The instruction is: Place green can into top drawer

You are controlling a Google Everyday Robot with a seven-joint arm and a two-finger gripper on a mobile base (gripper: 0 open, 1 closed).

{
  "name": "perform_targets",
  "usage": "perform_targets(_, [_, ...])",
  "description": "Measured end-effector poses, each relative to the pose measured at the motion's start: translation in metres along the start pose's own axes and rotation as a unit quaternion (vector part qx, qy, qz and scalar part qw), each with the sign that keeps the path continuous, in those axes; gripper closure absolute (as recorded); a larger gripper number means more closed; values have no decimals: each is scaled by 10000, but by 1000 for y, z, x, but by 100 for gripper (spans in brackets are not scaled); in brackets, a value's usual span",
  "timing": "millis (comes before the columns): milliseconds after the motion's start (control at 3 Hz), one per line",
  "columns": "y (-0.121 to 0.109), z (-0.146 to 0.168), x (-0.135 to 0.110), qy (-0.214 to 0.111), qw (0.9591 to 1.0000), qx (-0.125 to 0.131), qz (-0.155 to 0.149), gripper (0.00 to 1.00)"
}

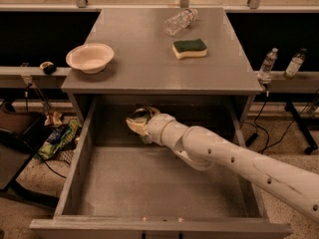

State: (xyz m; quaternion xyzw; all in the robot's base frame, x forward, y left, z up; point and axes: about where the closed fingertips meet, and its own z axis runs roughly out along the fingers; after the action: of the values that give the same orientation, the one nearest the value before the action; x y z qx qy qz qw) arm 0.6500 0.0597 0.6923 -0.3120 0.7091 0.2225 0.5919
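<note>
Right now your gripper [139, 125] is inside the open top drawer [149, 188], close to the back wall. It is letting go of the green can [146, 139], silver top up. On the cabinet top [144, 63] sit a white bowl [89, 57], a green sponge [190, 48] and a clear plastic bottle [179, 21] lying down.

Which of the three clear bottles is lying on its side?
The bottle on the cabinet top behind the sponge; the other two stand upright off to the right. The gripper is letting go of the green can inside the top drawer.
</note>
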Motion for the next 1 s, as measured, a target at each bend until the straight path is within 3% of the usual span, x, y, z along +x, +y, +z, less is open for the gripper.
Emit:
perform_targets(333, [-1,0,0,0,10000,5,1,50])
perform_targets(1000, [0,0,0,-1,10000,5,1,4])
